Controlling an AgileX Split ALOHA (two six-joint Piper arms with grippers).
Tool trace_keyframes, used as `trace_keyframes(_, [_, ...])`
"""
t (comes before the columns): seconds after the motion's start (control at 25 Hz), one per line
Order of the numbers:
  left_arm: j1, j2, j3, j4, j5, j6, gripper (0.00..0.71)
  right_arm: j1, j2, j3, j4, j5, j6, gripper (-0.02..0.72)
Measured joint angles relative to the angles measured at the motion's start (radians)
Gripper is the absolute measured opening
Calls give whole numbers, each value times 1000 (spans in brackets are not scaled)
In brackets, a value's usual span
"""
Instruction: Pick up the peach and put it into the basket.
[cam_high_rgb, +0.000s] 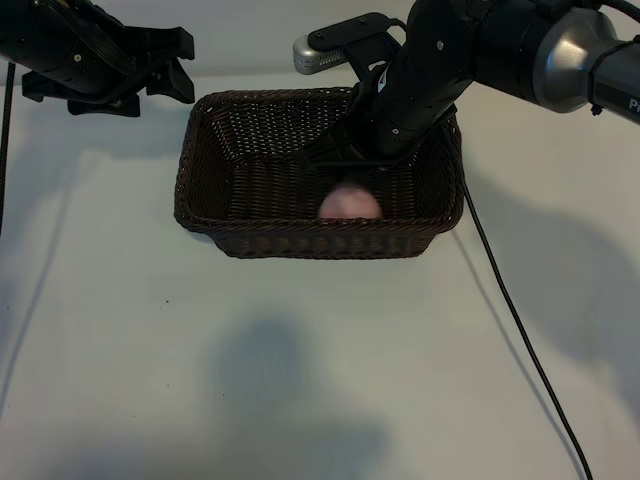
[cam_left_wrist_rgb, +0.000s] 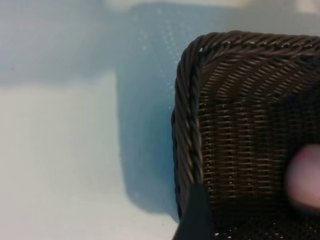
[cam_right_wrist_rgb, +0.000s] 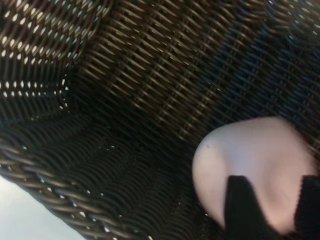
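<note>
From outside the rig, the right gripper (cam_high_rgb: 352, 172) reaches down into the basket (cam_high_rgb: 205, 215) on the white desk (cam_high_rgb: 320, 350), and the peach (cam_high_rgb: 349, 203) lies inside by the near wall. The left gripper (cam_high_rgb: 170, 75) hangs parked beyond the basket's far corner.

The left wrist view shows the basket corner (cam_left_wrist_rgb: 192, 100) and the blurred peach (cam_left_wrist_rgb: 305, 180).

The right wrist view shows dark fingers (cam_right_wrist_rgb: 245, 210) apart, straddling the peach (cam_right_wrist_rgb: 250, 160) without clearly clamping it.

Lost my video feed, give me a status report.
Right pincer down inside the basket, fingers at the peach. Left pincer parked outside, open. Peach inside basket. No obstruction seen.
</note>
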Motion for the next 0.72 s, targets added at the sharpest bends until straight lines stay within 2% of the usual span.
trace_keyframes(0.12, [0, 0, 0, 0, 0, 0, 566, 0, 0, -4, 0, 14, 0, 509])
trace_keyframes(0.2, [0, 0, 0, 0, 0, 0, 566, 0, 0, -19, 0, 47, 0, 544])
trace_keyframes(0.56, [0, 0, 0, 0, 1, 1, 566, -32, 0, -206, -4, 307, 13, 555])
trace_keyframes(0.72, [0, 0, 0, 0, 1, 1, 566, -93, -4, -218, -7, 380, 23, 536])
